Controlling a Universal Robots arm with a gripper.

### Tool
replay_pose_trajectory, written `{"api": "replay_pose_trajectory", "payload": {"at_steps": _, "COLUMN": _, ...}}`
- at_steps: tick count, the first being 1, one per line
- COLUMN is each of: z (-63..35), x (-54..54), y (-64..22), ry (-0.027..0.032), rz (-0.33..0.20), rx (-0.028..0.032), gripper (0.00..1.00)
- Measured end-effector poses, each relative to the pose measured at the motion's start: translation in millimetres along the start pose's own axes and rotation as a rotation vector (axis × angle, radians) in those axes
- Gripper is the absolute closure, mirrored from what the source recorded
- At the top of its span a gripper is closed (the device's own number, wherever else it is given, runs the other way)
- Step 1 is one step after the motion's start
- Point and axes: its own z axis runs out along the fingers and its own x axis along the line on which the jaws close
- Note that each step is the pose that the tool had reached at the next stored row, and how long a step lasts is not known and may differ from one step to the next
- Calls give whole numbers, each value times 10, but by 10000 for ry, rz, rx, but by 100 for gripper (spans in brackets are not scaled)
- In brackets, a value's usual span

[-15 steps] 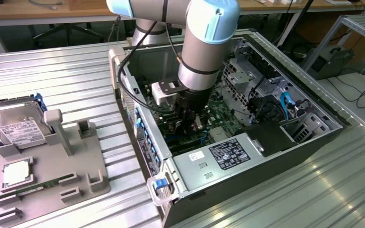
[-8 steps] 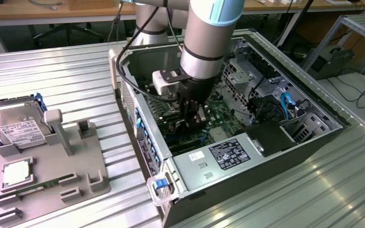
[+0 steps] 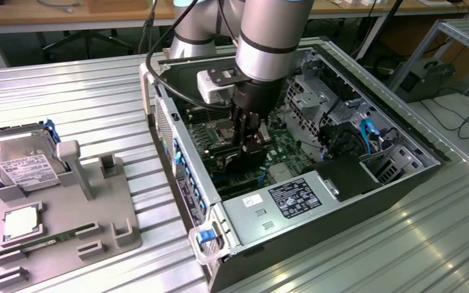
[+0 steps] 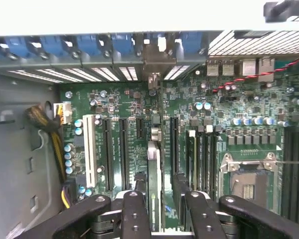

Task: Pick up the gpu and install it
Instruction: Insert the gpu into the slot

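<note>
In the wrist view the gpu shows edge-on as a thin green card between my black fingers. It stands upright over the long black expansion slots of the motherboard. Its silver bracket end reaches the row of rear slot openings in the case. Whether the card sits in a slot I cannot tell. My gripper is part open around the card. In the exterior view the gripper reaches down into the open computer case, and the fingers hide most of the card.
A white slot and the CPU socket flank the card. The power supply and drive cage crowd the case. At the exterior view's left a grey fixture holds a hard drive, a memory stick and a processor.
</note>
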Motion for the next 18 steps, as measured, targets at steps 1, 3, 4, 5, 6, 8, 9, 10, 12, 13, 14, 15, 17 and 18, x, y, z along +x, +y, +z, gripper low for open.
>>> {"api": "replay_pose_trajectory", "payload": {"at_steps": 1, "z": 0, "x": 0, "y": 0, "ry": 0, "rz": 0, "rx": 0, "gripper": 65}}
{"api": "replay_pose_trajectory", "payload": {"at_steps": 3, "z": 0, "x": 0, "y": 0, "ry": 1, "rz": 0, "rx": 0, "gripper": 65}}
{"api": "replay_pose_trajectory", "payload": {"at_steps": 4, "z": 0, "x": 0, "y": 0, "ry": 0, "rz": 0, "rx": 0, "gripper": 65}}
{"api": "replay_pose_trajectory", "payload": {"at_steps": 5, "z": 0, "x": 0, "y": 0, "ry": 1, "rz": 0, "rx": 0, "gripper": 66}}
{"api": "replay_pose_trajectory", "payload": {"at_steps": 6, "z": -1, "x": 0, "y": 0, "ry": 1, "rz": 0, "rx": -1, "gripper": 73}}
{"api": "replay_pose_trajectory", "payload": {"at_steps": 8, "z": -1, "x": 0, "y": 0, "ry": 2, "rz": 0, "rx": -1, "gripper": 85}}
{"api": "replay_pose_trajectory", "payload": {"at_steps": 9, "z": -1, "x": 0, "y": 0, "ry": 2, "rz": 0, "rx": -1, "gripper": 89}}
{"api": "replay_pose_trajectory", "payload": {"at_steps": 10, "z": -1, "x": 0, "y": 0, "ry": 1, "rz": 0, "rx": 0, "gripper": 89}}
{"api": "replay_pose_trajectory", "payload": {"at_steps": 12, "z": -1, "x": 0, "y": 0, "ry": 1, "rz": 0, "rx": 0, "gripper": 89}}
{"api": "replay_pose_trajectory", "payload": {"at_steps": 13, "z": -1, "x": 0, "y": 0, "ry": 1, "rz": 0, "rx": -1, "gripper": 89}}
{"api": "replay_pose_trajectory", "payload": {"at_steps": 14, "z": -1, "x": 0, "y": 0, "ry": 1, "rz": 0, "rx": 0, "gripper": 89}}
{"api": "replay_pose_trajectory", "payload": {"at_steps": 15, "z": -1, "x": 0, "y": 0, "ry": 1, "rz": 0, "rx": -1, "gripper": 89}}
{"api": "replay_pose_trajectory", "payload": {"at_steps": 17, "z": -1, "x": 0, "y": 0, "ry": 1, "rz": 0, "rx": 0, "gripper": 89}}
{"api": "replay_pose_trajectory", "payload": {"at_steps": 18, "z": -1, "x": 0, "y": 0, "ry": 1, "rz": 0, "rx": 0, "gripper": 89}}
